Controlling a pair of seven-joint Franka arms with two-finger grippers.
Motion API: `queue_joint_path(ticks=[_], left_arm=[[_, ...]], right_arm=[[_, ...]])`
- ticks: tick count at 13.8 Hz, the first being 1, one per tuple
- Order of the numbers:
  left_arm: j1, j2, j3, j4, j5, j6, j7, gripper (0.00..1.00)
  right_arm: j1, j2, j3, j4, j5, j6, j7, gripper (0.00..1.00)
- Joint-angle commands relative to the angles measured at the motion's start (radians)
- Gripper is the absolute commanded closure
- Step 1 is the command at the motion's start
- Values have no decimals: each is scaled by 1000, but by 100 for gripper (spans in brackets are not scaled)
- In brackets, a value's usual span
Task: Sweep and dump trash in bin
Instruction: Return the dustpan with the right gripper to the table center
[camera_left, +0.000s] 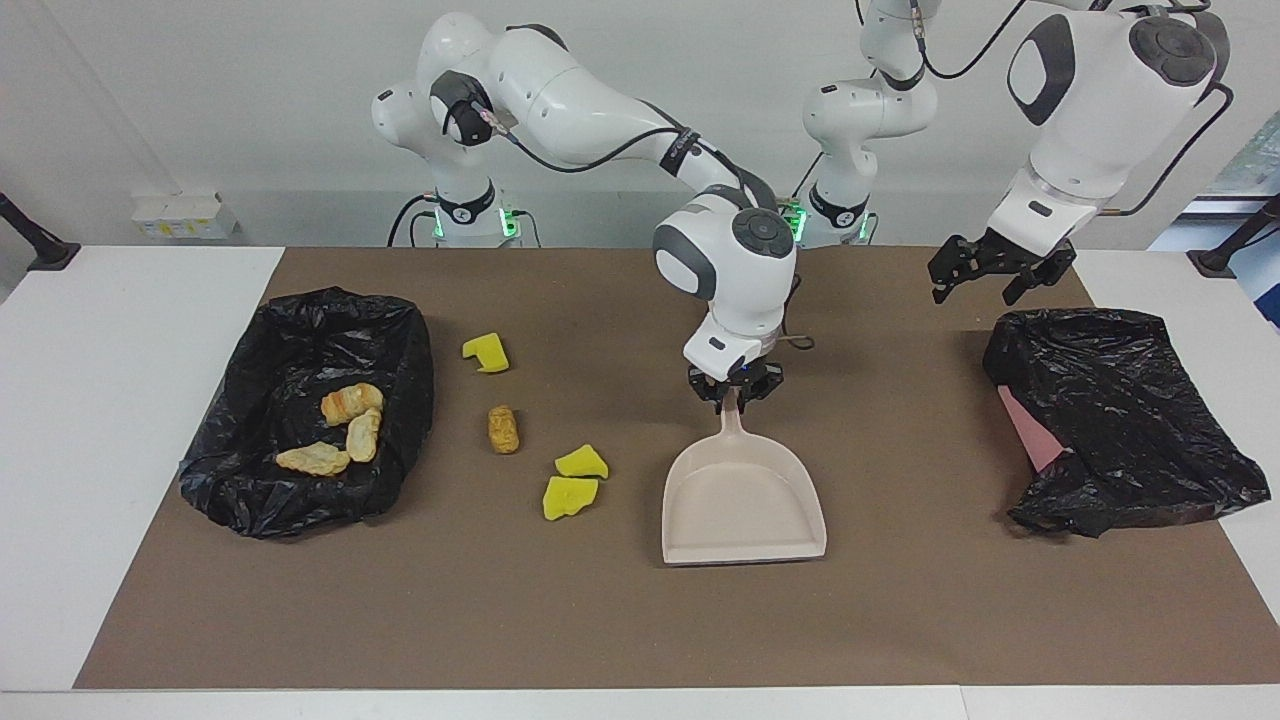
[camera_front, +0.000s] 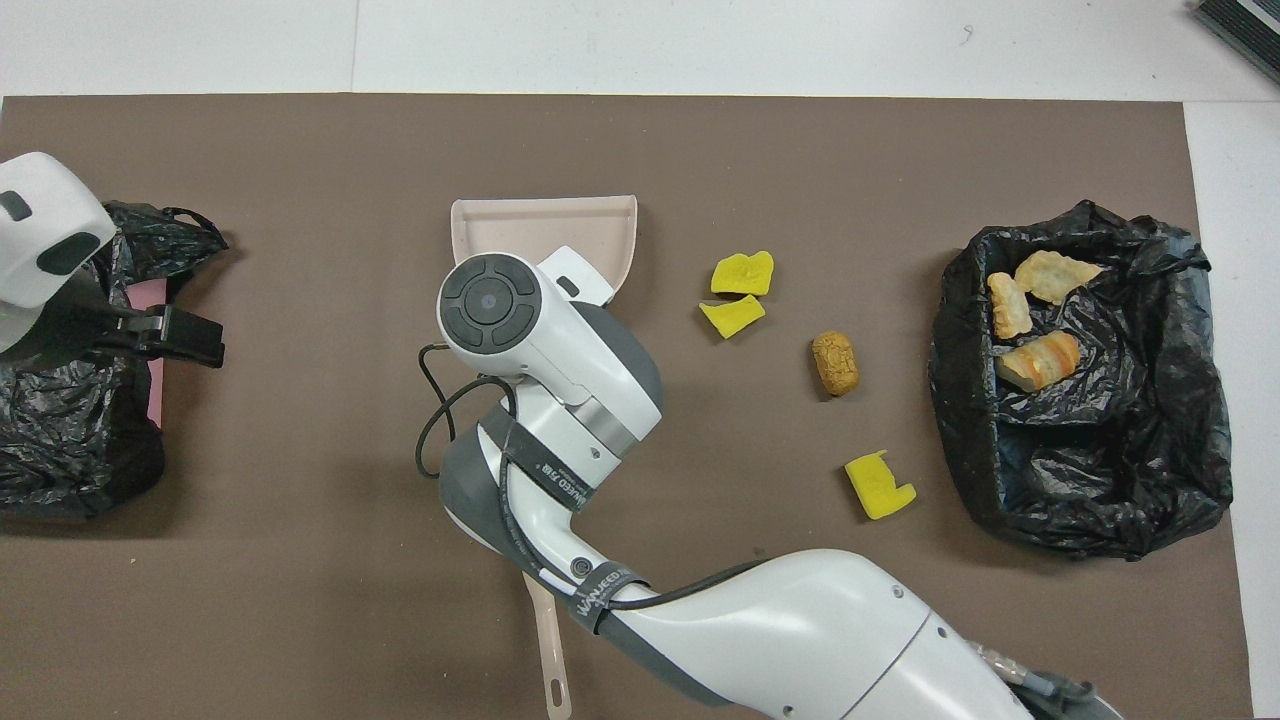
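My right gripper (camera_left: 736, 392) is shut on the handle of the beige dustpan (camera_left: 740, 500), whose mouth rests on the brown mat mid-table, opening away from the robots. The pan also shows in the overhead view (camera_front: 540, 225). Three yellow sponge chunks (camera_left: 486, 353) (camera_left: 582, 462) (camera_left: 569, 497) and a brown nugget (camera_left: 504, 429) lie on the mat between the pan and the black-bagged bin (camera_left: 300, 310). Three tan bread lumps (camera_left: 350, 403) lie inside that bin. My left gripper (camera_left: 985, 280) hangs open over the other black bag. Only the brush's handle is in view.
A crumpled black bag (camera_left: 1120, 400) with a pink edge (camera_left: 1030, 430) showing lies at the left arm's end of the table. The brown mat (camera_left: 900, 620) covers most of the white table.
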Motion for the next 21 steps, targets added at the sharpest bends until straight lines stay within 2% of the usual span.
queue_joint_path(ticks=[1,2,5,7,8,9,10,11,13,14,16,18,21], left_arm=[[10,-23,-7,-28,14,19,4,0],[10,-25,-7,-28,14,19,4,0],[10,-25,-7,-28,14,19,4,0],[10,-25,-7,-28,14,19,4,0],[10,-25,-7,-28,14,19,4,0],[10,-25,-7,-28,14,19,4,0],[10,-23,-7,-28,14,19,4,0],[10,-25,-7,-28,14,19,4,0],[10,-23,-7,-28,14,19,4,0],[10,-23,-7,-28,14,19,4,0],[10,-23,-7,-28,14,19,4,0],[10,-25,-7,-28,14,19,4,0],[10,-25,-7,-28,14,19,4,0]], right_arm=[[-2,32,3,36,24,13,18,100],[-5,32,3,34,26,13,18,98],[-6,32,0,31,21,15,18,71],[-20,14,0,25,15,21,7,48],[-32,3,-1,23,15,21,-5,42],[-49,-14,0,22,24,21,-26,30],[-60,-35,0,20,29,21,-33,26],[-63,-68,2,8,32,18,-33,16],[-60,-152,2,-67,33,11,-21,5],[-64,-207,2,-113,35,1,-23,0],[-83,-333,2,-226,45,-4,-31,0],[-101,-454,0,-346,108,-5,-34,0],[-94,-575,2,-455,110,-68,-36,0]])
